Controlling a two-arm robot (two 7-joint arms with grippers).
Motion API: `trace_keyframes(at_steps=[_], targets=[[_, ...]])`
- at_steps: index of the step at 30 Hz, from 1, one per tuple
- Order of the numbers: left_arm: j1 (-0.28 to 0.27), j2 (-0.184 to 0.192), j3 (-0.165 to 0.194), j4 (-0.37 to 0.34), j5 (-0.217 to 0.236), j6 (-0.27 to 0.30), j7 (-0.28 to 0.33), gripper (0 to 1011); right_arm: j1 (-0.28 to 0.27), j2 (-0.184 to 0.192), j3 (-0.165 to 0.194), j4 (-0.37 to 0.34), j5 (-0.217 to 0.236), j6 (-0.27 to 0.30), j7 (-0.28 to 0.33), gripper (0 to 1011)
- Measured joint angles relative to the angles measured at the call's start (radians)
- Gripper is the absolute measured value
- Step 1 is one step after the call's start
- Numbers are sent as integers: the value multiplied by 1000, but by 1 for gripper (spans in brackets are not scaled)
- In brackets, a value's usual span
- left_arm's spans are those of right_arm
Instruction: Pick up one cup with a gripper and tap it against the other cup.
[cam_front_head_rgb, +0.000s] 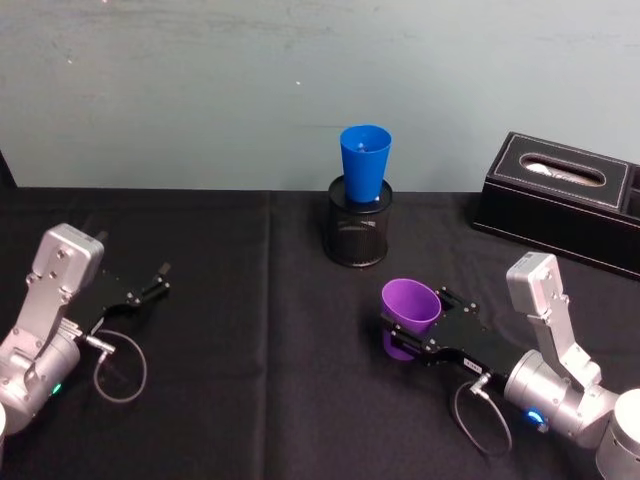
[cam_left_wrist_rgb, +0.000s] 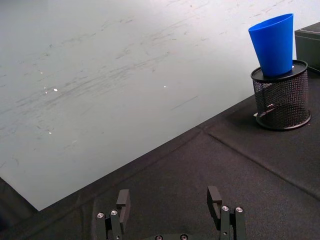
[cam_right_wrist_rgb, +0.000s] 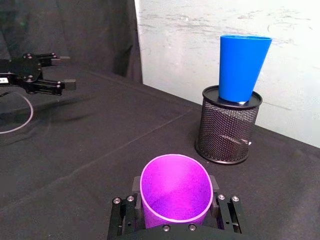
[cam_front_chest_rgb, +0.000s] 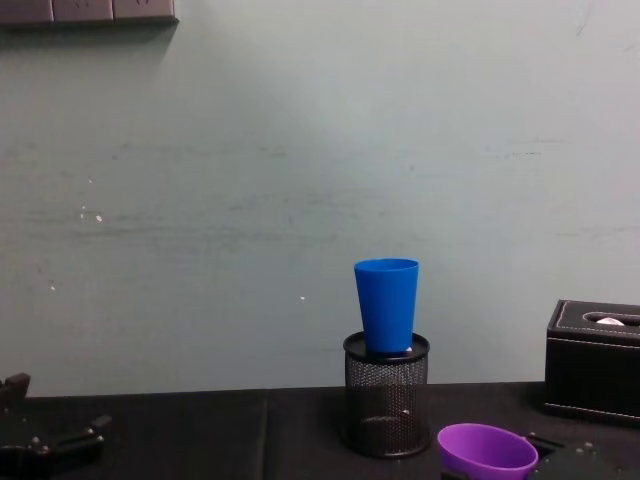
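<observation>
With the right pincer (cam_front_head_rgb: 410, 330) clamped on the purple cup (cam_front_head_rgb: 411, 303), I'd tap the blue cup (cam_front_head_rgb: 365, 160) lightly lest it topple; left pincer (cam_front_head_rgb: 160, 280) idles, jaws apart.

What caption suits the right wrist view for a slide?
Right gripper shut on the purple plastic tapered cup, facing the tall blue plastic cup standing on an upturned black wire-mesh holder.
</observation>
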Motion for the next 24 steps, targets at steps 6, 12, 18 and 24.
trace_keyframes(at_steps=[6,12,18,24], targets=[[0,0,0,0,0,0,0,1011,3,-1,-1,4,4,0,7,739],[0,0,0,0,0,0,0,1011,2,0,-1,3,4,0,6,739],[0,0,0,0,0,0,0,1011,1,0,0,1,4,1,5,739],[0,0,0,0,0,0,0,1011,1,0,0,0,3,1,3,774]])
